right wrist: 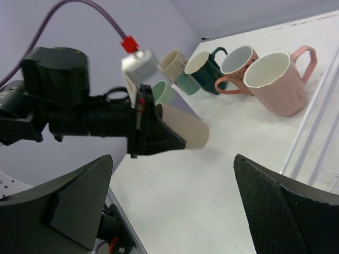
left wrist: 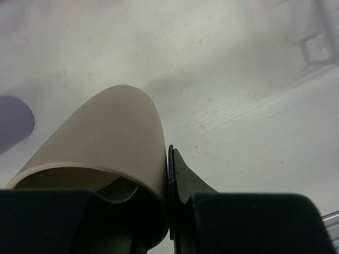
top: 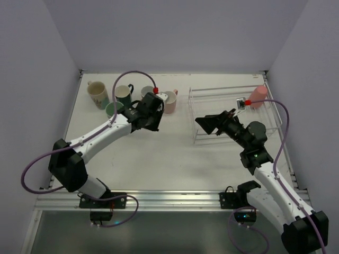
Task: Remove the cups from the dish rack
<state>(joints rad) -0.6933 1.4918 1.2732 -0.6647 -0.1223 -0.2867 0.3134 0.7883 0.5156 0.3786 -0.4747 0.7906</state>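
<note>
Quick map of who's where on the table

So the left gripper (top: 150, 114) has a tumbler (right wrist: 186, 131) sitting between its fingers, poking out ahead of them. Just past that gripper, on the far-left part of the table (top: 159, 159), five mugs (top: 124, 95) are bunched up: one right beside its far-right side, one off to its left, and three more behind those. The rack (top: 193, 119) is on the table well to that gripper's right, with bare table in between. The right gripper (top: 211, 124) hangs over the rack's near-left end, facing the left gripper across the gap. One cup (top: 258, 97) is in the rack's far-right corner, beyond and right of the right gripper.
</note>
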